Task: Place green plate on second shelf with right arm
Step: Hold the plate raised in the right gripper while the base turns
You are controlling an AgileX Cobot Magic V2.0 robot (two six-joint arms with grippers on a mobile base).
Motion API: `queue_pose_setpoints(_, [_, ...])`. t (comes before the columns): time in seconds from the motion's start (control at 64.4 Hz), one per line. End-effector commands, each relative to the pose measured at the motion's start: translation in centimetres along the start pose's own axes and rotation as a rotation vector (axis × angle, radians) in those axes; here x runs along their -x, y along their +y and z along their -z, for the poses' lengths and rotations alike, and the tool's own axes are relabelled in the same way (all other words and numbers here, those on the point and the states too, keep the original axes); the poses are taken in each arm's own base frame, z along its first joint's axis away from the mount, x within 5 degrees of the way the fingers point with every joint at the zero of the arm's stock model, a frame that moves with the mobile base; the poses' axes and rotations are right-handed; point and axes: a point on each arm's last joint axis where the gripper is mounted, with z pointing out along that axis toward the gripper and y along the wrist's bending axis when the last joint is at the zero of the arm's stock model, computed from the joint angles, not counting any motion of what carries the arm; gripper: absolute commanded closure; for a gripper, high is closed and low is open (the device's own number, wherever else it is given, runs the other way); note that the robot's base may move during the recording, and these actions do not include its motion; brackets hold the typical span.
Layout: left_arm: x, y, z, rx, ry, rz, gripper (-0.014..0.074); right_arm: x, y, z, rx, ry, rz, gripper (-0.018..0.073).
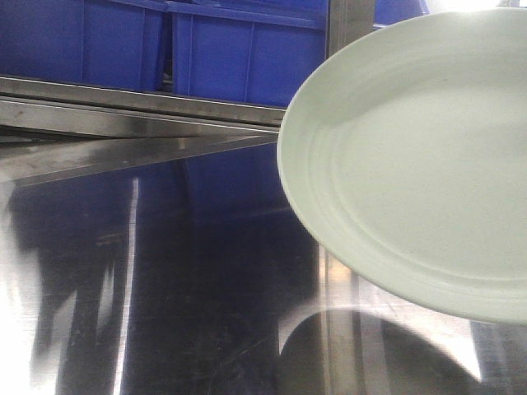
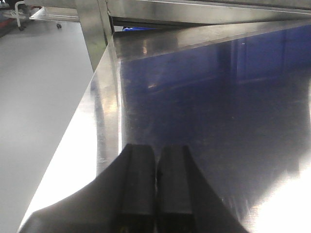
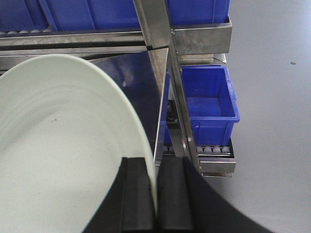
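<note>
A shiny stainless-steel shelf surface [image 1: 165, 271] reflects the blue plastic bins [image 1: 239, 58] behind it; grey floor [image 2: 39, 97] lies alongside. One round pale-green matte plate [image 1: 420, 164] hangs tilted above the steel, rim clamped in the black right gripper [image 3: 156, 194]. The black left gripper [image 2: 156, 189] hovers low, fingers pressed together, empty.

Right gripper [image 3: 156, 199] is seen clamped down, both black fingers [image 3: 137, 194] pinched on the rim of the green plate [image 3: 58, 155], edge wedged between them. Left gripper [image 2: 156, 189] is shown with its two fingers pressed flat against each other.
</note>
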Motion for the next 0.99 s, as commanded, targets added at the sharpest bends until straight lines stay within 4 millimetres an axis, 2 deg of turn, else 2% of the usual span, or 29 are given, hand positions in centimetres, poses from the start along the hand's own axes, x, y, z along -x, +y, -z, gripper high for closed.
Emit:
queue_pose_setpoints(0.0, [-0.68,-0.15,-0.26,-0.012,-0.045,0.003,0.0472,1.97,0.83,0.33,0.066,-0.133,0.007,0.0504])
queue_pose_setpoints(0.978, [-0.68,-0.15,-0.26,-0.012,-0.045,0.003,0.0472,1.95,0.82,0.33,0.064,-0.130,0.007,0.0504])
